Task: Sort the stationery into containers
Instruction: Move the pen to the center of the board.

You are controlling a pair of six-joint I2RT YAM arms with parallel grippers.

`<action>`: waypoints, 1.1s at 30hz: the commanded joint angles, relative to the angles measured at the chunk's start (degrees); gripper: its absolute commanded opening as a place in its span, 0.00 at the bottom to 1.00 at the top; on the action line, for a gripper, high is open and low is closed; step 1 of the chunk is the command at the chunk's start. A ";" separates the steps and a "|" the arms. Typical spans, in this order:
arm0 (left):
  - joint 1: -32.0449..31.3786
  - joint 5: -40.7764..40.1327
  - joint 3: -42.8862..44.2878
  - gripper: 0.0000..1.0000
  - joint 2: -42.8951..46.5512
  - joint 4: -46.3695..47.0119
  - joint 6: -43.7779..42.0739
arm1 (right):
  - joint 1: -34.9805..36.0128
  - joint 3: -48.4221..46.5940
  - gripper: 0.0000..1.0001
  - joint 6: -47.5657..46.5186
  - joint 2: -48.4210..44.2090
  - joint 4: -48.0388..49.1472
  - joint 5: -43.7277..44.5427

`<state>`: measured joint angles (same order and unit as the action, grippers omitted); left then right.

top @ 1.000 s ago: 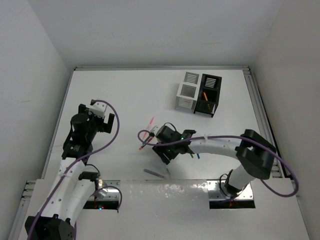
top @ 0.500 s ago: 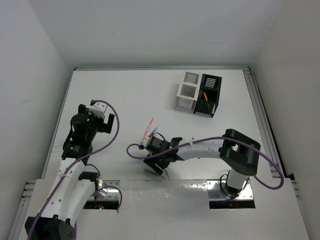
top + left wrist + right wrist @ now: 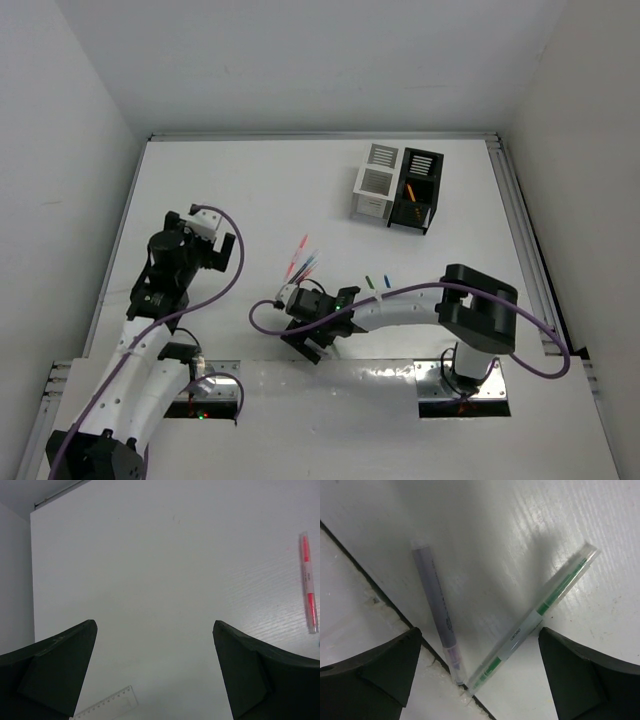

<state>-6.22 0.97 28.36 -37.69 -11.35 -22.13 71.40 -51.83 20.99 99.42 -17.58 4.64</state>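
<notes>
Right hand (image 3: 480, 675) hung agape above slim purple pen (image 3: 437, 615) and clear-barrelled green pen (image 3: 545, 605), ends converging; centring on one barrel alone was advised.

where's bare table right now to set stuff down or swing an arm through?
Free: far-left table, bordered by the back rail, the white box and the left gripper; also the strip between that gripper and the pink pen. Crowded: near edge centre, where the open right gripper hangs over a purple pen and a green pen.
</notes>
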 commanded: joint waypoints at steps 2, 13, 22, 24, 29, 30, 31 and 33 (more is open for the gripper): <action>-1.34 -0.62 -1.02 1.00 1.30 2.39 -0.46 | 0.59 -1.43 0.95 4.05 1.92 0.36 6.33; -1.96 -2.90 -0.85 1.00 2.62 2.39 -0.63 | -2.75 6.39 0.31 8.80 0.96 2.12 11.70; -1.96 -3.79 -0.24 1.00 2.97 2.13 -0.72 | -12.67 13.95 0.27 4.77 -5.63 -0.78 13.37; -1.87 -4.05 -0.15 1.00 2.80 2.21 -0.90 | -15.23 14.13 0.27 3.19 -5.99 -2.18 13.90; -1.95 -4.66 0.12 1.00 2.97 1.86 -1.16 | -20.14 13.78 0.29 2.65 -6.78 -2.54 14.43; -1.78 -4.75 0.20 1.00 2.89 1.69 -1.33 | -20.68 13.60 0.30 3.17 -6.87 -3.24 14.69; -1.78 -4.75 0.12 1.00 2.97 1.77 -1.25 | -21.12 13.17 0.30 3.61 -7.04 -3.68 15.30; -1.69 -4.93 0.12 1.00 2.89 1.69 -1.42 | -22.44 12.64 0.31 4.05 -7.13 -4.47 16.18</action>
<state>-7.79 -3.14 27.16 -35.55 -11.40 -22.90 50.72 -40.69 25.67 90.67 -13.98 17.80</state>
